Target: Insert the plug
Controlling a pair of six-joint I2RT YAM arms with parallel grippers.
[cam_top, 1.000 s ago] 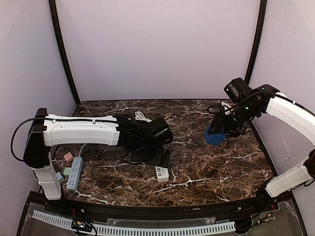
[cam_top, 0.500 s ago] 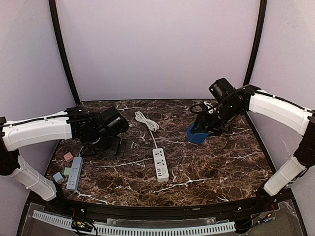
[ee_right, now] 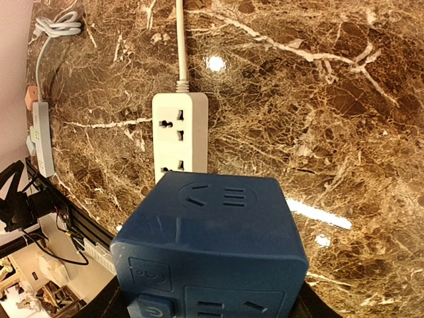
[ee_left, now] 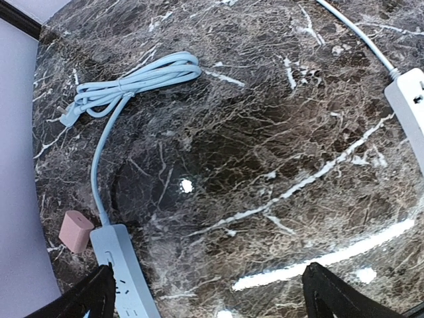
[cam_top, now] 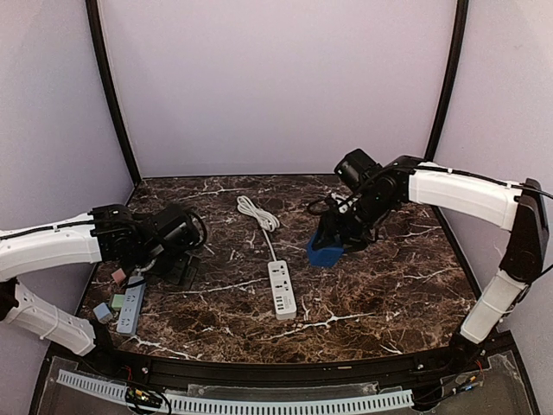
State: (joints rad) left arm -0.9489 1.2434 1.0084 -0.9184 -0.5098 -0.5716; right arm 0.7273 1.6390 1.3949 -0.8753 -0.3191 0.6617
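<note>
Blue plug cube (ee_right: 211, 233) — in right hand (cam_top: 333, 244)

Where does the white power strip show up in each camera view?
Top external: white power strip, table centre.
Left wrist: white power strip at the right edge, cut off.
Right wrist: white power strip upper left, beyond the blue cube.
Shared landmark: its white cord.

Dark brown surface (cam_top: 389, 285) veined white; navy cube (ee_right: 209, 245); white power strip (cam_top: 282, 290); pale blue power strip (ee_left: 122, 265); pink block (ee_left: 75, 231).
</note>
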